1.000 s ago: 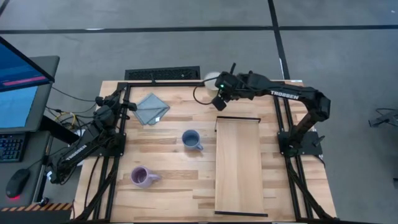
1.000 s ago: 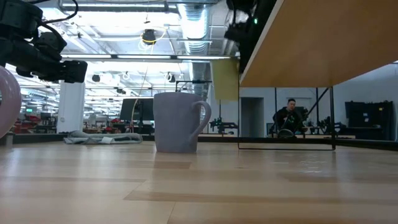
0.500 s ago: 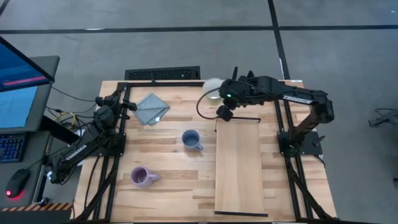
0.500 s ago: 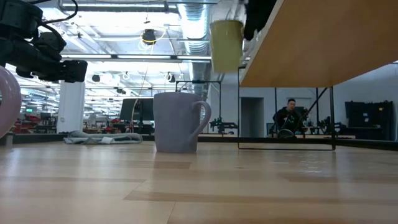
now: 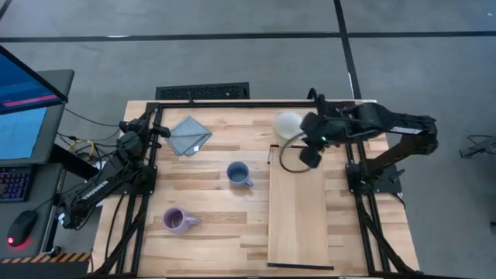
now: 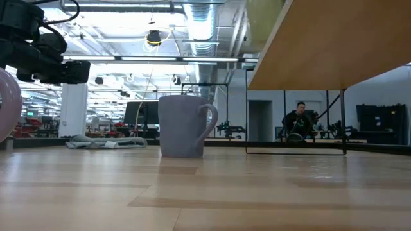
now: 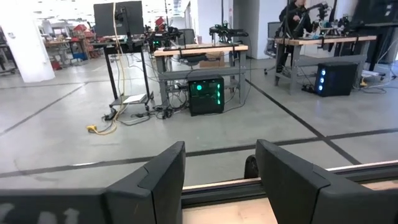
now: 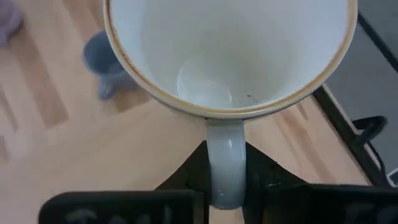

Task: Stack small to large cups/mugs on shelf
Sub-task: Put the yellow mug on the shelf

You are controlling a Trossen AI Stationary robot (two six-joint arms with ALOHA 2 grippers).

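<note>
My right gripper is shut on the cream-white mug, held in the air over the far end of the pale wood shelf. The slate blue mug stands upright on the table left of the shelf. The lavender mug lies nearer the front left. My left gripper is open and empty at the table's far left, beside the grey cloth. In the low view the blue mug stands in the middle, and the cream-white mug shows blurred at the top. My right gripper pinches the cream-white mug's handle between its two fingers, which come at it from the table's right side, slanting down. The mug is lifted clear of the shelf and table, with its open mouth facing up toward the wrist camera.
The shelf stands raised above the table on a thin dark frame at its far end. The grey cloth lies at the far left of the table. A monitor and keyboard stand off the table's left side. A person sits far back in the room.
My right gripper has carried the cream-white mug up and away from the table's far edge, toward the right and nearer, until it is over the shelf's far end. It has stayed shut on the handle. The other mugs have kept still.
</note>
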